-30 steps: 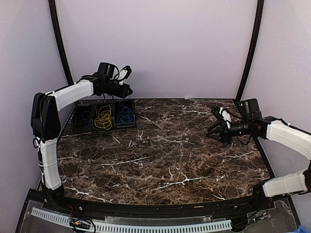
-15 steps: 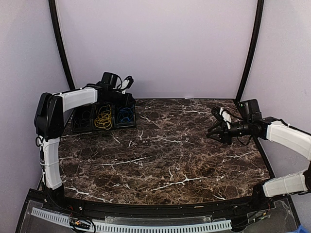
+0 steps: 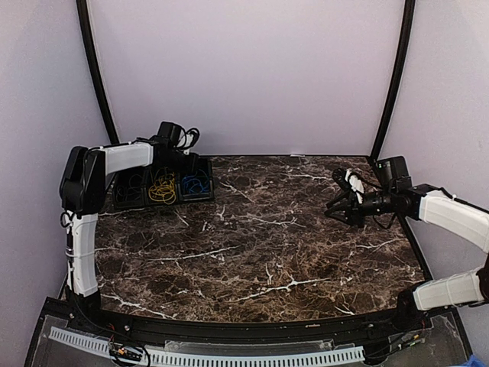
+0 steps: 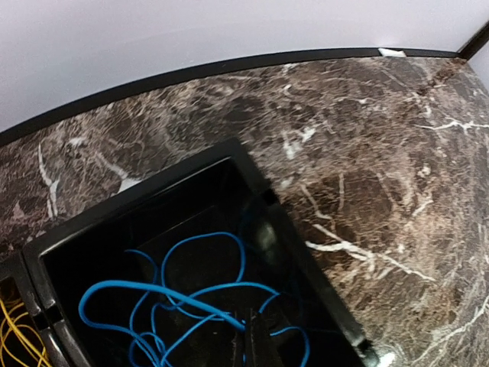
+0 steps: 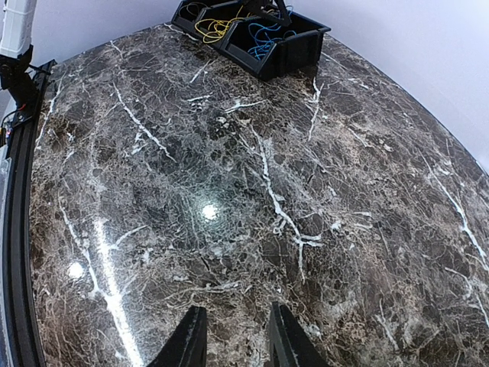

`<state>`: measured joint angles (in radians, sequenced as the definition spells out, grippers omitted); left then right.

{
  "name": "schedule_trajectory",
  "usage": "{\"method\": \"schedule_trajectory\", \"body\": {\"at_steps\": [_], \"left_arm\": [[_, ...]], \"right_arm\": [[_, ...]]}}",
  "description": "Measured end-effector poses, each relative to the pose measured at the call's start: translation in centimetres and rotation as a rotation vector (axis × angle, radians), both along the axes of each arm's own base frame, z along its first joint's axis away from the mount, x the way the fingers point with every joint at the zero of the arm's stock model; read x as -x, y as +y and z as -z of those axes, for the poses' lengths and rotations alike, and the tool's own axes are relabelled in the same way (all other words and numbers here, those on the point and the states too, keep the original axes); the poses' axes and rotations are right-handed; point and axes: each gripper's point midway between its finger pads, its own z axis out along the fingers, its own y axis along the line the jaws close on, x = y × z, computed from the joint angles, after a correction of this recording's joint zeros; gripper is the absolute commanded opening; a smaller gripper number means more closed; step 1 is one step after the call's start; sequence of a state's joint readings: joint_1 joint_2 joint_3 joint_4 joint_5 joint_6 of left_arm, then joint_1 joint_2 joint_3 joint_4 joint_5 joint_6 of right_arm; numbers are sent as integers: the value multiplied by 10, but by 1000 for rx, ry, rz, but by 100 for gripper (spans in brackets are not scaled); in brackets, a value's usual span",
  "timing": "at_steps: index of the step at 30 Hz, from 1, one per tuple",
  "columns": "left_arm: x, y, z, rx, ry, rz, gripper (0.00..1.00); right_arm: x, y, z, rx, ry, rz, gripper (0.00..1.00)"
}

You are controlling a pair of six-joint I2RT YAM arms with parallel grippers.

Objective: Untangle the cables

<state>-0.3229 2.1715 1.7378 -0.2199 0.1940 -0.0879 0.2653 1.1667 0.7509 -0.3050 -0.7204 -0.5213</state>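
Note:
The blue cable [image 3: 196, 182] lies in loose loops in the right compartment of a black tray [image 3: 163, 203] at the back left. The yellow cable [image 3: 162, 186] fills the middle compartment. My left gripper [image 3: 191, 164] reaches down into the blue compartment. In the left wrist view its fingers [image 4: 248, 336] are pressed together, and a raised strand of the blue cable [image 4: 153, 292] runs straight to their tips. A corner of the yellow cable [image 4: 11, 336] shows at the left edge. My right gripper [image 3: 333, 206] hovers open over bare marble at the right, far from the tray; its fingers [image 5: 233, 336] hold nothing.
A black cable [image 3: 131, 183] fills the tray's left compartment. The tray [image 5: 260, 61] stands near the back wall. The marble table [image 3: 260, 245] ends in a black rim. Purple walls and two black posts [image 3: 93, 69] enclose the space.
The left arm has come down and back from above the tray's right end into the blue compartment, its gripper shut throughout. The right arm has stayed in place.

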Motion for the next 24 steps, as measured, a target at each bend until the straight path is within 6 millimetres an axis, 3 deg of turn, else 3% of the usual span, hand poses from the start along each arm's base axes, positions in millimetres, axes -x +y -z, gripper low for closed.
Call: {"method": "schedule_trajectory", "body": {"at_steps": [6, 9, 11, 15, 24], "left_arm": [[-14, 12, 38, -47, 56, -69, 2], [-18, 10, 33, -31, 48, -79, 12], [-18, 10, 32, -25, 55, -84, 24], [-19, 10, 28, -23, 75, -96, 36], [-10, 25, 13, -89, 148, -154, 43]], "right_arm": [[0, 0, 1, 1, 1, -1, 30], [0, 0, 1, 2, 1, -1, 30], [0, 0, 1, 2, 0, 0, 31], [0, 0, 1, 4, 0, 1, 31], [-1, 0, 7, 11, 22, -1, 31]]}}
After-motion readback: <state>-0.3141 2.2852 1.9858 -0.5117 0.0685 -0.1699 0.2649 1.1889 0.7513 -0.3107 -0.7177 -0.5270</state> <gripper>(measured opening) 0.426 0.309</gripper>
